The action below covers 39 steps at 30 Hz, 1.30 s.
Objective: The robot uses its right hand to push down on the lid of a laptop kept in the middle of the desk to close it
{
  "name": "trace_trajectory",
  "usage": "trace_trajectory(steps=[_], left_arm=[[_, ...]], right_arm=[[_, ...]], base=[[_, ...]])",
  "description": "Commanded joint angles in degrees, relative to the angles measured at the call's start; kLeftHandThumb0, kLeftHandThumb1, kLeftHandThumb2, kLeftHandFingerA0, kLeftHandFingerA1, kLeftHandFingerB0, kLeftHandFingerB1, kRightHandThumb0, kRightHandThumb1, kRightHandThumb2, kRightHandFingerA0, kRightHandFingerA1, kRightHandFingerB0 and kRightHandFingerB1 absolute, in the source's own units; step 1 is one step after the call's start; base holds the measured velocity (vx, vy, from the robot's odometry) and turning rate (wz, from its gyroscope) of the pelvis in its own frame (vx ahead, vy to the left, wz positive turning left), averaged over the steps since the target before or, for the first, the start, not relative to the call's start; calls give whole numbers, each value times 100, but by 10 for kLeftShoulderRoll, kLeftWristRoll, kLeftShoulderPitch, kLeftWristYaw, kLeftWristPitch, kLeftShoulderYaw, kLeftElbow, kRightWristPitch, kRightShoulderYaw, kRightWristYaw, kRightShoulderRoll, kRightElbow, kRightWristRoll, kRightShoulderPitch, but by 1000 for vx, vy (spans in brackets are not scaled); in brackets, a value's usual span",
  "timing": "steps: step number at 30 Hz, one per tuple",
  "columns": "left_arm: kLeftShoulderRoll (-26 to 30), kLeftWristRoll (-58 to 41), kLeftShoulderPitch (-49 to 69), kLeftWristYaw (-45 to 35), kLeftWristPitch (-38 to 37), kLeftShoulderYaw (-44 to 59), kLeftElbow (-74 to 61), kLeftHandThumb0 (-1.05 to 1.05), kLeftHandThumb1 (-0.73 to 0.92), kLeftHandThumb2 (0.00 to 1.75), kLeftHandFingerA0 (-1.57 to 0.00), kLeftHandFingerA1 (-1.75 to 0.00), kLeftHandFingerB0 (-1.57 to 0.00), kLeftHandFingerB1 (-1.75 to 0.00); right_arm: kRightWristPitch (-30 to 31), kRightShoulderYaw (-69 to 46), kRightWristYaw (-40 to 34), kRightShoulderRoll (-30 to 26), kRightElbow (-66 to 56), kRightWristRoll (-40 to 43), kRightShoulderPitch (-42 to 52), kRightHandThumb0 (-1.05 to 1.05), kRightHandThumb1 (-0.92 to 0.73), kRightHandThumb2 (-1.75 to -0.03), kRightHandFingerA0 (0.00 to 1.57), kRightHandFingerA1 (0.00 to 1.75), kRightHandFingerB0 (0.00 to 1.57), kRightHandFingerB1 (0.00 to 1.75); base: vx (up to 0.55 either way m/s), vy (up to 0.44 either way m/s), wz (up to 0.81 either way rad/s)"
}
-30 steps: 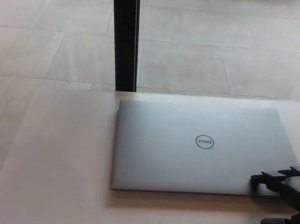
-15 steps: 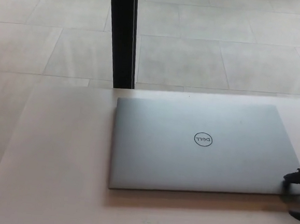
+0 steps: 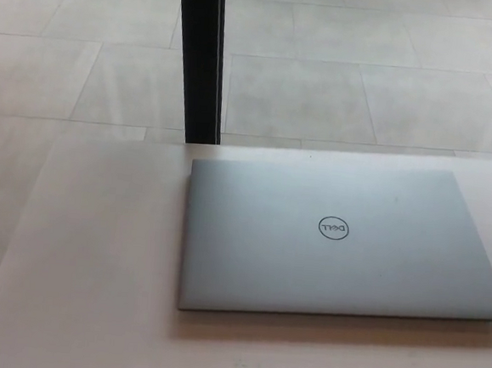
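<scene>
A silver laptop [image 3: 335, 242] is seen lying flat on the pale table [image 3: 95, 266], its lid fully down and a round logo [image 3: 334, 229] showing at the middle of the lid. It is set toward the 3 o'clock side of the table, with its near right corner close to the picture's edge. At 12 o'clock, beyond the table's far edge, a black post [image 3: 198, 57] stands on the tiled floor [image 3: 365, 74]. Neither hand is in view, so their state cannot be told.
</scene>
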Motion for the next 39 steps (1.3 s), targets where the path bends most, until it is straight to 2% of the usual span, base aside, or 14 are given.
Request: trace_trajectory(steps=[1,4,5,9,11,13,15,24,27,30,31,33,36,39], left_arm=[[22,-13,15,2,-7,-1,5,-105,60,126,-23,-95,-30,-125],[22,-14,11,1,-6,0,4,-105,81,80,-12,-105,-4,-159],[21,-11,12,6,-7,-3,3,-105,79,89,-21,-101,-4,-161],[21,-7,14,3,-9,-7,4,-105,62,127,-23,-96,-29,-124],[20,-9,15,3,-10,-5,7,-105,84,79,-13,-106,-2,-161],[19,-10,16,3,-10,-5,6,-105,61,127,-22,-97,-30,-127],[17,-9,21,2,-12,-5,4,-105,79,81,-15,-106,-8,-161],[12,-14,17,-3,-13,-4,0,-105,85,89,-22,-104,-3,-151],[14,-16,12,2,-10,-1,6,-105,82,78,-17,-105,-4,-160],[14,-18,14,-1,-10,1,6,-105,61,127,-23,-98,-29,-126],[15,-16,16,-3,-12,-1,5,-105,60,127,-24,-97,-28,-124],[13,-12,20,-6,-16,-5,2,-105,84,84,-19,-107,-3,-161],[12,-13,24,-5,-15,-4,3,-105,62,127,-22,-97,-29,-125],[12,-13,26,-7,-15,-6,5,-105,85,80,-17,-104,-2,-158]], right_arm=[[162,-385,0,-36,-3,305,18,-69,-73,-62,75,68,62,52],[147,-487,-17,-46,73,347,37,-73,-59,-109,85,83,65,71],[138,-524,-59,-36,85,352,47,-85,-81,-65,82,89,63,75],[94,-587,-142,10,95,354,87,-88,-90,-67,65,120,39,101],[76,-599,-157,32,102,349,110,-91,-90,-69,63,125,31,103],[76,-611,-161,38,121,356,111,-87,-87,-67,69,122,36,96],[63,-622,-177,44,175,363,114,-86,-90,-67,67,123,36,94],[52,-640,-183,70,229,355,106,-91,-88,-69,64,130,32,99],[42,-650,-178,68,247,350,103,-92,-75,-122,63,117,37,87],[45,-666,-188,66,260,351,96,-94,-91,-68,70,136,31,106],[48,-673,-188,71,254,352,97,-92,-75,-123,71,122,33,88],[46,-681,-170,72,268,354,101,-92,-78,-124,70,123,34,89],[41,-684,-144,75,279,350,115,-96,-92,-72,62,145,22,114],[47,-693,-150,85,270,351,115,-103,-71,-98,77,139,31,100]], base=[[0,0,0],[0,0,0],[0,0,0],[0,0,0],[0,0,0],[0,0,0],[0,0,0],[0,0,0],[0,0,0],[0,0,0],[0,0,0],[0,0,0],[0,0,0],[0,0,0]])
